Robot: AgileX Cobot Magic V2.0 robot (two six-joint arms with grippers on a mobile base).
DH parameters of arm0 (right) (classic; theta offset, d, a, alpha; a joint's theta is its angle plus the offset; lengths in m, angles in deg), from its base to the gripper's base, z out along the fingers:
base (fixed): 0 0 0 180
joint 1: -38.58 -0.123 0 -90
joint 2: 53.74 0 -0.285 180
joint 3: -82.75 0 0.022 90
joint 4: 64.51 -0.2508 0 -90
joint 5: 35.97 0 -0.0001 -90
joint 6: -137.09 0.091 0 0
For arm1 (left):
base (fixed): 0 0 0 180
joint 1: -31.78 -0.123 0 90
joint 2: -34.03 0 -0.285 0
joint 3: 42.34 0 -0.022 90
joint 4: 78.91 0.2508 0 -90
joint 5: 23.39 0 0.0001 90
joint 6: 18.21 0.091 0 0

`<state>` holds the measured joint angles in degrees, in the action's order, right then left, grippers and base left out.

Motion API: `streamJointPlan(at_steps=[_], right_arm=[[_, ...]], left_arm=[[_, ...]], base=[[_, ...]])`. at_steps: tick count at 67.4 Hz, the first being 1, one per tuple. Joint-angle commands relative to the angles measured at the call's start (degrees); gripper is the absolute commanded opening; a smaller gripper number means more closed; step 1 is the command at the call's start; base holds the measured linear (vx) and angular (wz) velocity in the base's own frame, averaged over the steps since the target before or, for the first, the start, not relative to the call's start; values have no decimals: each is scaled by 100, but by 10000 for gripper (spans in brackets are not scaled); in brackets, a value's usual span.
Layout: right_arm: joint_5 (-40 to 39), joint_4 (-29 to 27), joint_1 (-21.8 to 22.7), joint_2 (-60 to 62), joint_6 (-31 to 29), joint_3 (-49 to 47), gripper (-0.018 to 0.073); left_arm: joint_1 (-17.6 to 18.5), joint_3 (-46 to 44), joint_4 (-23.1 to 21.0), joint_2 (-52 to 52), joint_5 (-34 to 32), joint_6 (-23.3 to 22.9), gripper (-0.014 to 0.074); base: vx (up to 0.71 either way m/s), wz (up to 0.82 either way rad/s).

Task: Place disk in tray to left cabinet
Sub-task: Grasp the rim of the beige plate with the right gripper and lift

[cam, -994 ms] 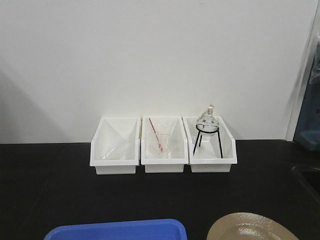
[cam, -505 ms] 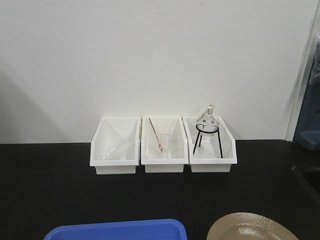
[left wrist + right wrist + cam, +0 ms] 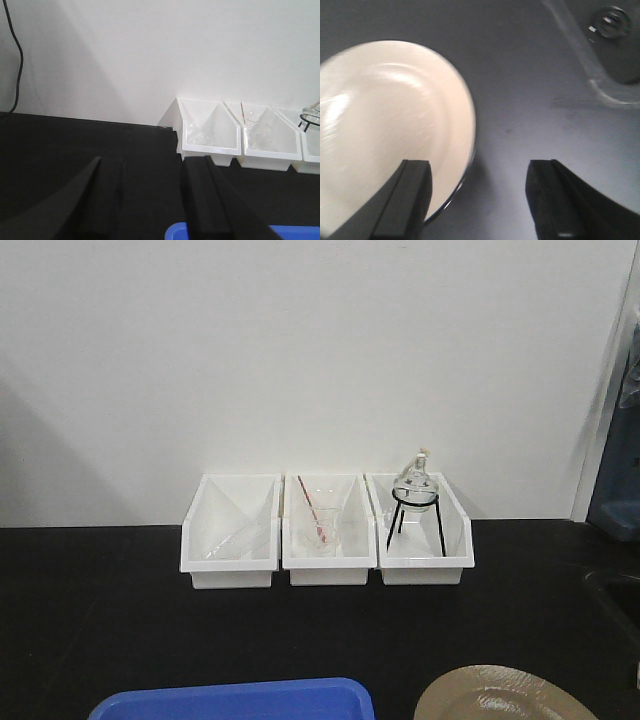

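Speckled tan ware with a thin black rim: the disk (image 3: 505,698), one item. It lies flat and face-up on the black counter (image 3: 100,600), at the near right edge of the front view. It sits beside the tray (image 3: 235,698), apart from it and not in it.

Bright blue plastic with a low rim: the tray, one item. Only its far edge shows.

My right gripper (image 3: 485,200): jaws apart, holding nothing. It straddles the disk's right-hand rim, with one finger (image 3: 412,195) over the plate's inner face and the other over bare counter. I cannot tell whether either one touches.

My left gripper (image 3: 145,165): spread wide and empty, hovering over the counter near the tray's corner.

White bins (image 3: 325,530): three in a row against the wall, holding glassware. They are no part of this job.

Left cabinet: not in view.

Risks, as I judge them:
- The shallow rim gives me little to pinch, so closing may push the plate across the smooth counter.
- A grip on one edge may let the far side droop or slip out once lifted.
- The plate looks wide against the tray, so lowering it skewed could leave it perched on the blue rim.

Orientation: the disk is round, so it has no long axis and no heading; only face-up matters. The tray's long axis runs left to right, parallel to the wall.
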<state>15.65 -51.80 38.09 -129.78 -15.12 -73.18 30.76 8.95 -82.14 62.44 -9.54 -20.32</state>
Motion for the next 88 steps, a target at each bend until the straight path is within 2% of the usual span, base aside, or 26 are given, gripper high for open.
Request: streamJointPlan(at_steps=[1, 6, 9, 11, 16, 21, 26, 32, 56, 64, 74, 88], right_arm=[[-118, -190, 602, -579, -702, -523, 484], [-231, -869, 1116, -996, -1552, -723, 484], [-361, -1492, 1422, -1209, -2142, -794, 484], [-404, -1800, 1614, -1344, -2647, -802, 484], [-455, -2978, 2019, -1621, -3928, -808, 484], [-433, -3886, 2268, -1828, -5010, -808, 484], [-441, -4461, 2334, -1981, -5819, -808, 484], [-453, -4755, 2319, -2160, -6367, -808, 484], [-446, -5533, 2261, -3071, -6920, -808, 483], [-633, -5517, 1944, -3321, -7104, -808, 483], [-899, -5367, 1635, -3535, -7033, -808, 483], [-854, -5385, 1634, -3579, -6854, -808, 468]], left_arm=[[11, -204, -37, 66, -490, -39, 416], [11, -204, -37, 66, -490, -39, 416], [11, -204, -37, 66, -490, -39, 416], [11, -204, -37, 66, -490, -39, 416], [11, -204, -37, 66, -490, -39, 416], [11, -204, -37, 66, -490, -39, 416], [11, -204, -37, 66, -490, -39, 416], [11, -204, -37, 66, -490, -39, 416], [11, -204, -37, 66, -490, -39, 416], [11, -204, -37, 66, -496, -39, 416], [11, -204, -37, 66, -500, -39, 416], [11, -204, -37, 66, -530, -39, 416]], base=[[0, 0], [0, 0], [0, 0], [0, 0], [0, 0], [0, 0], [0, 0], [0, 0], [0, 0], [0, 0], [0, 0], [0, 0]])
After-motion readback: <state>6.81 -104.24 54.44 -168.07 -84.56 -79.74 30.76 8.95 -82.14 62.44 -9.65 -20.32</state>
